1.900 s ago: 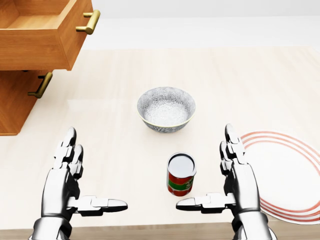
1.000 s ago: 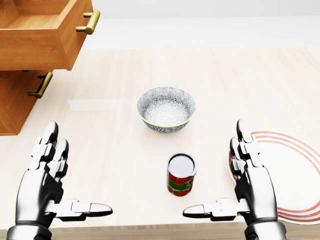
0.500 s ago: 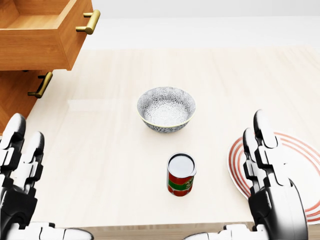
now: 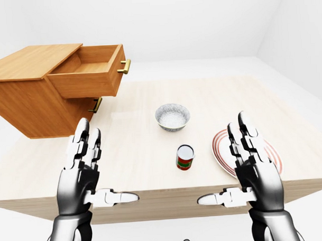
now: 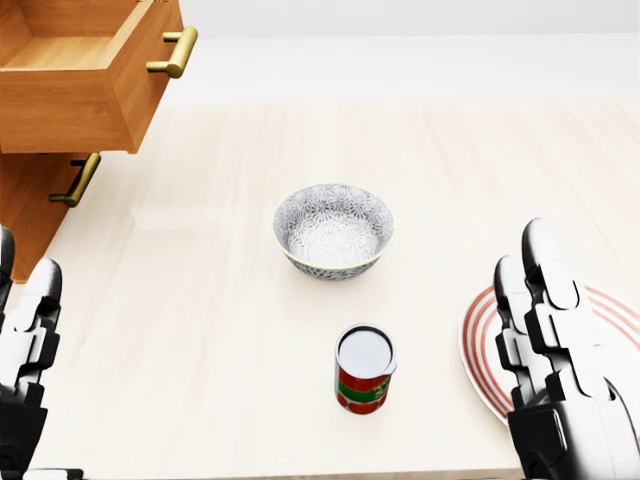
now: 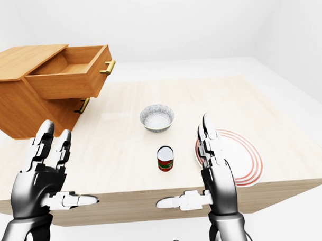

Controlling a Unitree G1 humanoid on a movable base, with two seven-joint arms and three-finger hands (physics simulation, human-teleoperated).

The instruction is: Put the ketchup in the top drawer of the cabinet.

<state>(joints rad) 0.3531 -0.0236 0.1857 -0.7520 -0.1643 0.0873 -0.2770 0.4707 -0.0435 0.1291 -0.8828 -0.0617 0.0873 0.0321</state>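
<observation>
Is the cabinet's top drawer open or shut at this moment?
Open. The top drawer is pulled well out of the cabinet, its bare wooden inside showing; the ketchup stands upright on the table.

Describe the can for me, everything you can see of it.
The can is a short cylinder with a plain silvery-white top inside a dark rim and a red label crossed by a green band with small markings too blurred to read. It stands upright on the light wooden table, near the bottom edge of the head view, below the bowl and left of the plate, apart from both. Nothing touches it but the table; the right hand and the left hand are open and clear of it.
</observation>
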